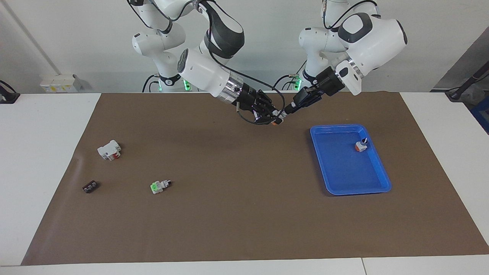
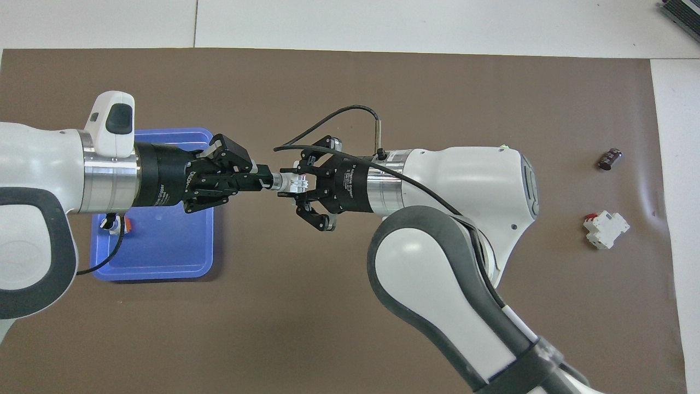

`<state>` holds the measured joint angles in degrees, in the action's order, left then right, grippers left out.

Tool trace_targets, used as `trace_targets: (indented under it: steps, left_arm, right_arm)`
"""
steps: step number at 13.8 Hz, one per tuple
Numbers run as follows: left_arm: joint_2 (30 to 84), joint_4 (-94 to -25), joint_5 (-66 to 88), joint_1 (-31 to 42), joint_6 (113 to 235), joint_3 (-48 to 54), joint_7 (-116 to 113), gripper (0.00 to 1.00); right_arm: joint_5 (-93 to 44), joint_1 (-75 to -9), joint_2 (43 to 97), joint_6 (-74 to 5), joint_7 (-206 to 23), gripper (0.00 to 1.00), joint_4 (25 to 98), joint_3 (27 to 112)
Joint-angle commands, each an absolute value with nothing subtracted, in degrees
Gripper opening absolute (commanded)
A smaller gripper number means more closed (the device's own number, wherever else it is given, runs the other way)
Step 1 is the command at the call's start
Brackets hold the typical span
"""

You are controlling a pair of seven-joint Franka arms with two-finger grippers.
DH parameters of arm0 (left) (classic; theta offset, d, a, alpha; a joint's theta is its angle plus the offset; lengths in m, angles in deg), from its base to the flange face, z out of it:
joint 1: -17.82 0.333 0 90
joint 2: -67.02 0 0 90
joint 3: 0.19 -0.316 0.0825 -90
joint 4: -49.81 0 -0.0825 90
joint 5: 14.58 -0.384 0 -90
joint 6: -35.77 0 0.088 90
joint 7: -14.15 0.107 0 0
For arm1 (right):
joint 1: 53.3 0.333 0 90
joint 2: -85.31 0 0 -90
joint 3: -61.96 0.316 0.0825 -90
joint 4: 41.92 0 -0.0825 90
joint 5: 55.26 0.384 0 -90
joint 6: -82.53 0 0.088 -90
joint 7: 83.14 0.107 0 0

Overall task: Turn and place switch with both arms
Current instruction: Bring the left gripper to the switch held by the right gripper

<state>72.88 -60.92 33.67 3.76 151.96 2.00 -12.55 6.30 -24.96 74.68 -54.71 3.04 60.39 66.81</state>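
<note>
1. I see both tools meeting in the air over the brown mat (image 1: 244,214) on the desk (image 1: 46,160), beside the blue tray (image 1: 382,175).
2. Right tool (image 1: 276,119) – closed around the switch (image 2: 290,183) body; orange patch visible in the facing view.
3. Left tool (image 2: 267,183) – fingers closing around the switch's knob end.
4. Tray holds a similar switch with a dark-blue knob (image 1: 361,145).
5. Toward the right arm's end of the desk: a white block with red (image 1: 109,149), a green-and-white switch (image 1: 159,186), a small dark part (image 1: 89,186).
</note>
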Motion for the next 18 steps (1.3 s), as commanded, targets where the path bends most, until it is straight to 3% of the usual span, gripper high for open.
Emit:
trace_targets:
  steps: [1,3,6,14,18]
  left_arm:
    - [74.3,-62.6,33.3,2.7,152.5,1.6,-11.3,0.25]
    - [74.3,-62.6,33.2,2.7,152.4,1.6,-10.9,0.21]
    - [74.3,-62.6,33.2,2.8,152.4,1.6,-10.3,0.0]
    - [74.4,-62.7,33.2,2.8,151.8,1.6,-11.7,0.0]
    - [74.3,-62.4,33.1,2.7,152.0,1.6,-29.3,0.0]
  right_arm:
    - [7.3,-24.7,74.9,-55.5,4.0,0.0,60.2,67.0]
    - [7.3,-24.7,74.9,-55.5,4.0,0.0,60.2,67.0]
    - [7.3,-24.7,74.9,-55.5,4.0,0.0,60.2,67.0]
    - [7.3,-24.7,75.1,-55.5,4.0,0.0,60.2,67.0]
    - [7.3,-24.7,75.1,-55.5,4.0,0.0,60.2,67.0]
